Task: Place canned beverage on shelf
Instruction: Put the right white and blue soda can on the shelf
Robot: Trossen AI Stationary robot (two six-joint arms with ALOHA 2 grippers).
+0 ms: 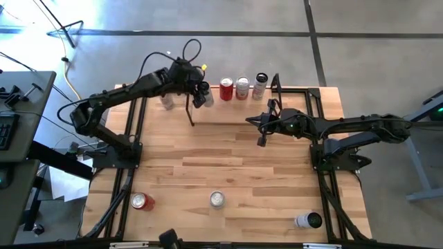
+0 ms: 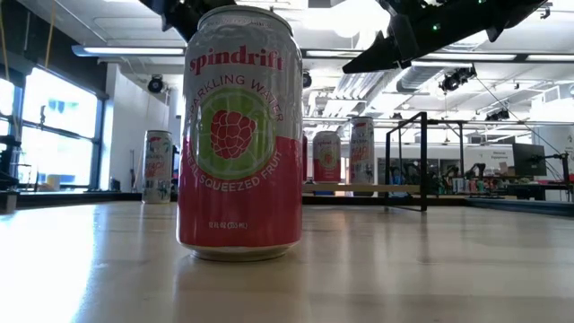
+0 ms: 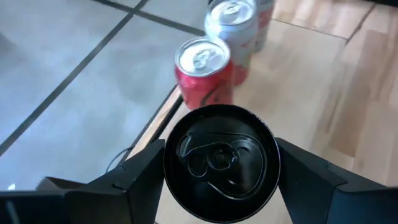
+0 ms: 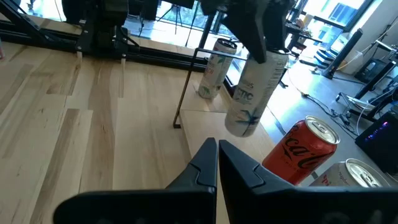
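Observation:
My left gripper (image 1: 201, 95) is shut on a white can with a black top (image 4: 254, 87), above the left end of the shelf (image 1: 221, 112), a light board between black end frames. The same can's top shows at the lower middle of the left wrist view (image 3: 221, 162). On the shelf stand a red can (image 1: 226, 90), a silver can (image 1: 241, 87) and a white can (image 1: 260, 84), each on its base. My right gripper (image 1: 261, 129) is shut and empty over the table, near the shelf's right end, and also shows in its own wrist view (image 4: 217, 158). My left gripper pinches the can's side wall just below its top rim (image 3: 174, 168) between its two fingers (image 3: 140, 177), one on each side. The fingers come from above, slanting down. The can hangs tilted below them, its base (image 4: 239, 127) clear of the shelf board.
Another can (image 1: 166, 101) stands on the table left of the shelf's left frame (image 1: 191, 111). Near the front edge are a red can (image 1: 143, 201), a pink-and-green Spindrift can (image 2: 240, 135) and a white can on its side (image 1: 308, 220).

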